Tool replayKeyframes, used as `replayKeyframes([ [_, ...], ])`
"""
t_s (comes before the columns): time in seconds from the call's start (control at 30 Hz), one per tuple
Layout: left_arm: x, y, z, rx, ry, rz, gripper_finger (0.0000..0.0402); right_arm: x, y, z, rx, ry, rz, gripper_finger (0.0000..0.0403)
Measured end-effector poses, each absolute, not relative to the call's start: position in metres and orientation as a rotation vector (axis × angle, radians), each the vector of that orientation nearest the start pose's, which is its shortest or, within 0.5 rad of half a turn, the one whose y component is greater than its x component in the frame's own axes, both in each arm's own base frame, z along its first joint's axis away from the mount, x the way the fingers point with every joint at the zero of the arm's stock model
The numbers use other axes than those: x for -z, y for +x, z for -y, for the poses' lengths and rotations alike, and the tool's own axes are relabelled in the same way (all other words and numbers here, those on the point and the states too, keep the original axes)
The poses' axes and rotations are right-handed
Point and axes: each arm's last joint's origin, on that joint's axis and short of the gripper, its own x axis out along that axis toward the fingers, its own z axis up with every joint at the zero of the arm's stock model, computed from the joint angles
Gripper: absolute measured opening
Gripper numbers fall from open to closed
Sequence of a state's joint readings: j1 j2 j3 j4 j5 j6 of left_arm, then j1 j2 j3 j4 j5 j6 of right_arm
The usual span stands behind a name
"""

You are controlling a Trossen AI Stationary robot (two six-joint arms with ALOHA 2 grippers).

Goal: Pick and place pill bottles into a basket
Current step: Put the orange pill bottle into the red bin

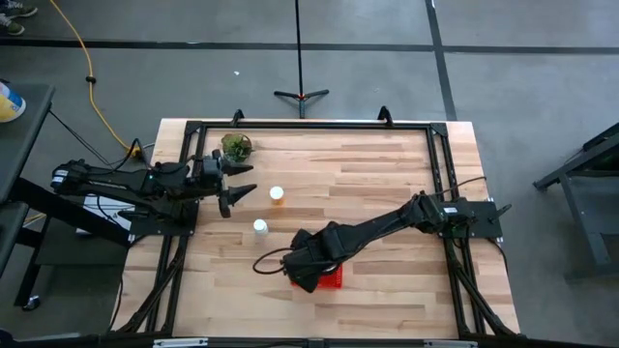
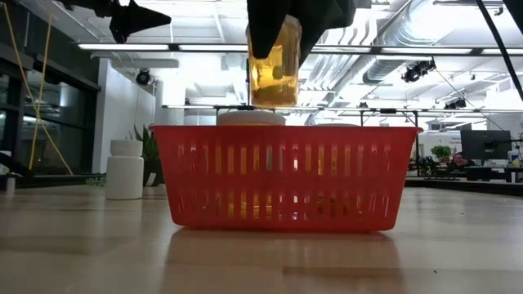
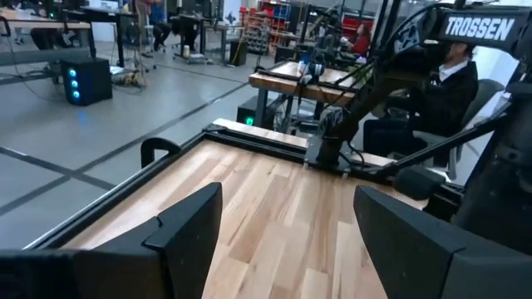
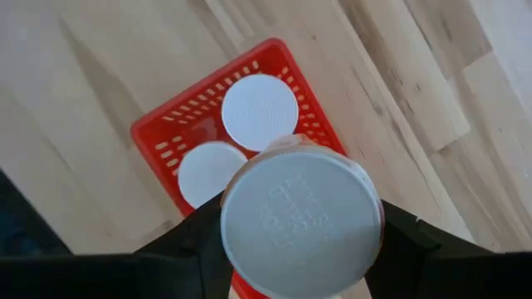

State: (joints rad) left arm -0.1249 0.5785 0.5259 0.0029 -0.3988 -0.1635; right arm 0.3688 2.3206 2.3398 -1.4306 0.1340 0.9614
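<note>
The red basket (image 2: 286, 175) stands on the table's near middle, partly under my right arm in the high view (image 1: 334, 280). Two white-capped pill bottles (image 4: 259, 112) (image 4: 212, 173) stand inside it. My right gripper (image 4: 293, 237) is above the basket, shut on another orange pill bottle (image 2: 274, 69). Two more bottles (image 1: 277, 194) (image 1: 259, 227) stand on the table left of the middle. My left gripper (image 1: 247, 181) is open and empty, raised near the far one; its fingers (image 3: 187, 224) show in the left wrist view. My right gripper pinches the pill bottle between its two fingers (image 4: 187, 241), one on each side just below the white cap (image 4: 299, 224). The fingers come from above, pointing down. The bottle hangs upright, cap up, its orange body (image 2: 274, 82) just above the caps in the basket.
A small green plant (image 1: 235, 147) stands at the table's far left. A black frame (image 1: 309, 124) runs along the table's far and side edges. Bare wood lies right of the basket and along the near edge.
</note>
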Motion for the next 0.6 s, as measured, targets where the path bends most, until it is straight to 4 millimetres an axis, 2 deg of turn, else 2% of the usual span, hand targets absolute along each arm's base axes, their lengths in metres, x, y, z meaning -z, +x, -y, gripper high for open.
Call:
replayKeyframes([
  [0.13,-0.29,0.141,0.006,-0.278,-0.149,-0.028,0.0308,-0.257,0.432,-0.165,0.473,0.442,-1.322,0.0204],
  [0.3,-0.29,0.142,0.006,-0.277,-0.149,-0.026,0.0308,-0.235,0.439,-0.168,0.47,0.442,-1.386,0.0224],
  [0.43,-0.29,0.142,0.006,-0.276,-0.149,-0.026,0.0308,-0.226,0.44,-0.17,0.478,0.432,-1.405,0.0214],
  [0.6,-0.29,0.142,0.006,-0.276,-0.149,-0.026,0.0308,-0.225,0.439,-0.169,0.486,0.424,-1.421,0.02],
])
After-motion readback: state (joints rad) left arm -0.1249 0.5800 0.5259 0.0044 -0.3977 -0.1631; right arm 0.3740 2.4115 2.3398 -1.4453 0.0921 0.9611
